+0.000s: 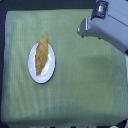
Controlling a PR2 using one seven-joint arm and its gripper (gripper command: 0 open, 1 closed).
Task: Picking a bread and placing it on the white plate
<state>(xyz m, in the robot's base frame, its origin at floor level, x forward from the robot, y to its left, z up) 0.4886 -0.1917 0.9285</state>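
Note:
A long golden-orange bread point(42, 51) lies on the oval white plate point(46, 74) at the exterior view's left, tilted, its upper end reaching just past the plate's top rim. The grey arm enters from the upper right. Its gripper point(81, 31) hangs over the cloth well to the right of and above the plate, apart from the bread. The fingers blur into one grey shape, so whether they are open or shut does not show. Nothing appears held.
A pale green checked cloth point(75, 95) covers the table. Dark floor borders it on the left, top and bottom. The arm's bulky grey body point(112, 27) fills the upper right corner.

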